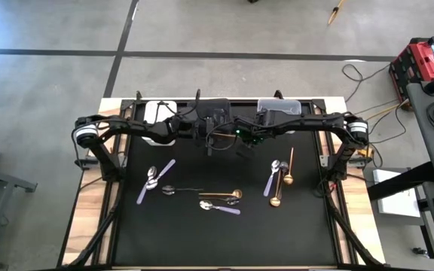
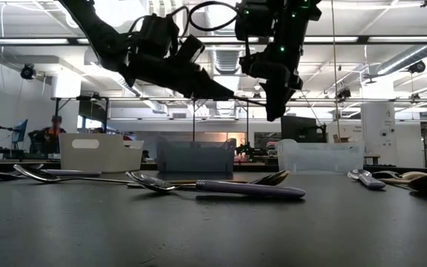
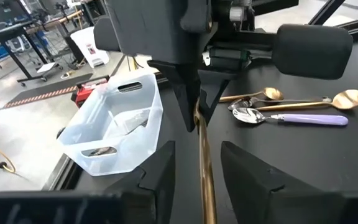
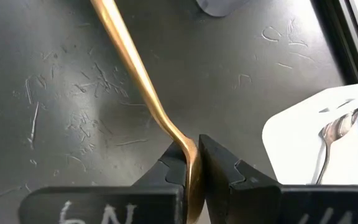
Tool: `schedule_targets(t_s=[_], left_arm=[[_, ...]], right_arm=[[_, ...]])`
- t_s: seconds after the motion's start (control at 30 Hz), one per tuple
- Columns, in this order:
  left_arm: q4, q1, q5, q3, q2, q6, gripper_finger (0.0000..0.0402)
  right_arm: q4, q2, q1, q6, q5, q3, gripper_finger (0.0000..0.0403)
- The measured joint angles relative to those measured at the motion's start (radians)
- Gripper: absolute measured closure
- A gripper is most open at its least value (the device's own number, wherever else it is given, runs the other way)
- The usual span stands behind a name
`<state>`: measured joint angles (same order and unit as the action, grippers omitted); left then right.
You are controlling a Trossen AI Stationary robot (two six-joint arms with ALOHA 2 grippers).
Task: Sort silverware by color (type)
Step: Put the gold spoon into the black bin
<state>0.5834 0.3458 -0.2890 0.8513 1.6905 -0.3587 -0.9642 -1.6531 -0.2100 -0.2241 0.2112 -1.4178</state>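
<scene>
Gold spoon (image 4: 143,81) hangs in the air above the far middle of the black tabletop (image 1: 202,233), its long axis running roughly left to right between the two arms. The right tool (image 4: 194,168) is clamped shut on one end of it, the handle curving out from between its fingers. The left tool (image 3: 197,168) faces it, and the same gold shaft runs between its two fingers; those fingers stand partly apart, and whether they actually press on the shaft cannot be told.

On the tabletop below, the other silverware lies in loose groups. Nearer the left are spoons with lilac handles (image 1: 157,181) lying aslant. In the middle a dark slim utensil (image 1: 181,190), a gold spoon (image 1: 221,195) and a lilac-handled spoon (image 1: 221,207) lie roughly crosswise. Nearer the right a lilac-handled spoon (image 1: 273,178) and two gold spoons (image 1: 283,178) point mostly toward the far edge.

Three bins stand along the far edge: a white bin (image 1: 157,111) on the left, a dark bin (image 2: 196,156) in the middle and a clear bin (image 3: 114,124) on the right. The clear bin has at least one utensil lying at its bottom; the white bin holds a silver spoon (image 4: 329,140). The dark bin's contents cannot be seen.
</scene>
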Motion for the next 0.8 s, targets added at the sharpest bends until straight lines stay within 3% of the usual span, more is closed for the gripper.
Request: schedule_targets(t_s=[0.33, 0.47, 0.6, 0.8], left_arm=[[-0.019, 0.0, 0.0, 0.0, 0.0, -0.003, 0.0304], [-0.019, 0.0, -0.001, 0.0, 0.0, -0.003, 0.0333], [-0.02, 0.0, -0.007, 0.0, 0.0, -0.003, 0.0388], [-0.019, 0.0, -0.007, -0.001, 0.0, -0.004, 0.0396]], right_arm=[[0.002, 0.0, 0.0, 0.0, 0.0, 0.0, 0.0388], [0.004, 0.0, 0.0, 0.0, 0.0, 0.0, 0.0388], [0.004, 0.0, 0.0, 0.0, 0.002, 0.0, 0.038], [0.005, 0.001, 0.0, 0.015, 0.002, 0.0, 0.0371]])
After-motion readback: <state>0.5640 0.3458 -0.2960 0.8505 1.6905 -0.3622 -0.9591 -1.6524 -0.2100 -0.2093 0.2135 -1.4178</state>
